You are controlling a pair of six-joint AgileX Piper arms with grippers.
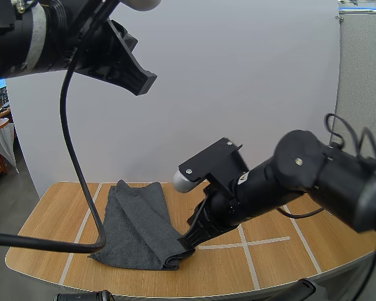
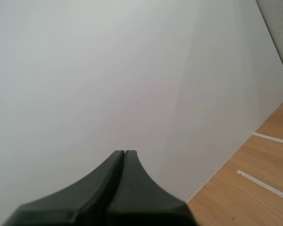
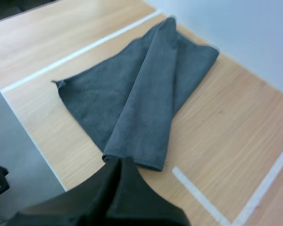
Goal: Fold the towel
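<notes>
A dark grey towel (image 1: 138, 226) lies folded lengthwise on the left half of the wooden table (image 1: 269, 269), one layer lapped over the other. In the right wrist view the towel (image 3: 146, 99) stretches away from my fingers toward the white wall. My right gripper (image 1: 188, 243) is well above the towel's near right corner. Its fingers lie together as one dark wedge, and the gripper's tip (image 3: 118, 161) hovers above the towel's folded near edge; the cloth lies flat there. My left gripper (image 1: 147, 80) is raised high above the table's left side, shut, with nothing in it (image 2: 124, 153).
White tape lines (image 1: 263, 241) cross the tabletop. A white wall (image 1: 238, 94) stands right behind the table. Bare wood lies to the right of the towel and along the front edge (image 1: 194, 291).
</notes>
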